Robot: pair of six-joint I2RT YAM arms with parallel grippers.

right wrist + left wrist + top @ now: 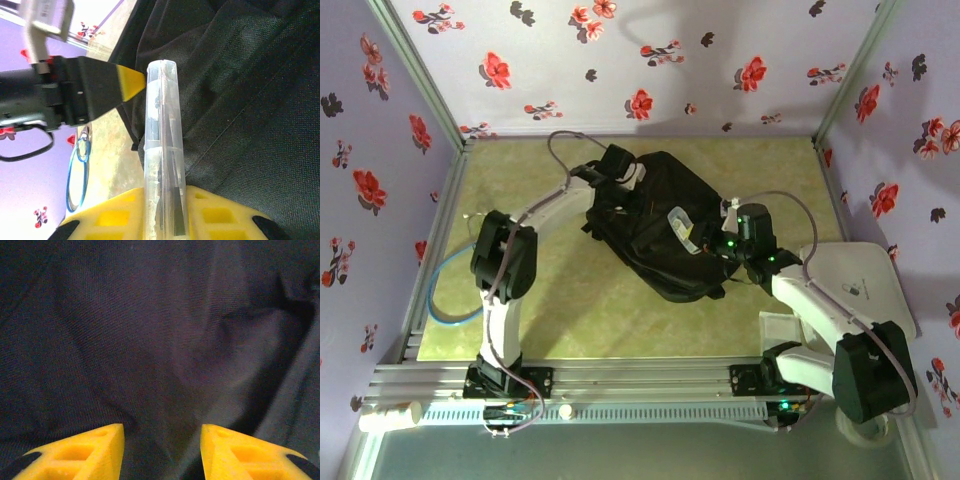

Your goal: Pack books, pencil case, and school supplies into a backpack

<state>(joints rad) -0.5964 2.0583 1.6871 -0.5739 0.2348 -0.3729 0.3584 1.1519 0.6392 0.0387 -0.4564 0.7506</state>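
Pencil case [162, 125] clamped edge-on in right pincer [164, 200] in wrist view, left pincer [161, 440] apart against backpack [150, 340] fabric

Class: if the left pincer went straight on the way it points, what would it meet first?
The left pincer would meet the black backpack cloth, apparently very close ahead, though depth is unclear.

The top view was evenly lit from above, with soft shadows on the table [620, 320]. The left wrist view was dim, and the backpack [150, 340] fabric appeared soft-focused. In the right wrist view, glare streaked the pencil case [161, 150] and the upper-left corner was overexposed.
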